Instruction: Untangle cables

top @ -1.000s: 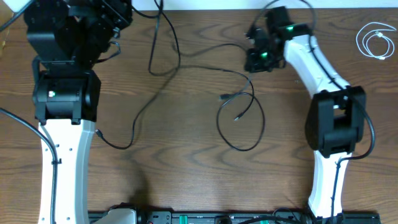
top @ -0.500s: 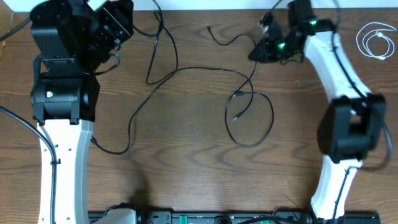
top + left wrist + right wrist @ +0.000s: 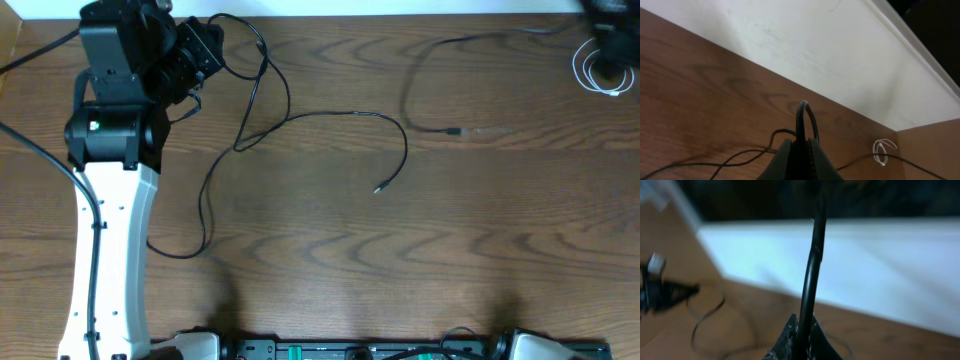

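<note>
The left gripper (image 3: 802, 147) clamped one black cable (image 3: 800, 120), the right gripper (image 3: 804, 332) a second black cable (image 3: 812, 265); drawing them slowly apart looked wisest.

Long black cable (image 3: 330, 113) sprawled left-centre, second black cable (image 3: 425, 127) upper right, apart; white cable (image 3: 581, 76) coiled far right.

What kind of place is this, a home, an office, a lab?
Probably a robotics lab or test bench, not a home: a robot arm stands at a bare wood-grain table, loose black cables lie on it, and a plain white wall runs behind.
</note>
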Robot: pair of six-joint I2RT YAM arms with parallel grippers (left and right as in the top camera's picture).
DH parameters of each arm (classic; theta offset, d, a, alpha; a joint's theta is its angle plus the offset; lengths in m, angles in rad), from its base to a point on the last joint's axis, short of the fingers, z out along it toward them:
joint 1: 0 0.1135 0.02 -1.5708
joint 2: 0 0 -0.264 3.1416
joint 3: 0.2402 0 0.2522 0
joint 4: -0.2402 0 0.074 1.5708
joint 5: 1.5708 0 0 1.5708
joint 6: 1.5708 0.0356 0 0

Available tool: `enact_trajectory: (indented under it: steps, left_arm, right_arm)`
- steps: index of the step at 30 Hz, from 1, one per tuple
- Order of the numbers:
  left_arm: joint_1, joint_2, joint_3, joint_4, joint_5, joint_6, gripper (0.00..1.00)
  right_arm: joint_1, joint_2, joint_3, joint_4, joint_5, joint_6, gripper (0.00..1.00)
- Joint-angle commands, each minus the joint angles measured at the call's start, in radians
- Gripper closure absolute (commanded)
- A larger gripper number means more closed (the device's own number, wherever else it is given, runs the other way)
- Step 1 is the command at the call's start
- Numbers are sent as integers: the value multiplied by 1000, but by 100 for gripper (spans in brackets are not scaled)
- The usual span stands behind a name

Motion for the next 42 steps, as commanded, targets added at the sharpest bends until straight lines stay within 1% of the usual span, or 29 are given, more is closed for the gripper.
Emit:
enact_trajectory:
  steps: [1, 4, 7, 13, 17, 22, 27, 30, 33, 39, 42]
  left_arm:
    - [3, 6, 15, 0, -13, 20, 93]
    - [3, 7, 15, 0, -13, 20, 93]
    - [3, 7, 15, 0, -13, 20, 92]
    - [3, 7, 15, -1, -13, 20, 93]
    - [3, 7, 15, 0, -13, 20, 93]
    - [3, 7, 15, 0, -13, 21, 93]
    - [3, 8, 15, 0, -13, 21, 93]
    - [3, 8, 15, 0, -25, 20, 93]
    - [3, 8, 15, 0, -32, 20, 92]
    - [3, 8, 15, 0, -32, 20, 92]
    - [3, 8, 15, 0, -32, 20, 93]
  right_arm:
    - [-109, -47, -2, -3, 102, 83, 99]
    - [-203, -62, -2, -18, 202, 80, 99]
    - [-264, -33, -3, -43, 280, 49, 99]
    - [-388, 96, -3, -42, 361, 17, 99]
    - [-459, 176, -2, 30, 462, 16, 99]
    - [-484, 240, 71, 97, 576, 2, 99]
    - [-484, 301, 208, 111, 636, -25, 99]
    - [-484, 345, 293, 110, 675, -64, 99]
    - [-484, 386, 343, 106, 705, -99, 99]
    - [-483, 471, 350, 51, 772, -183, 99]
    - [-483, 526, 350, -10, 796, -185, 99]
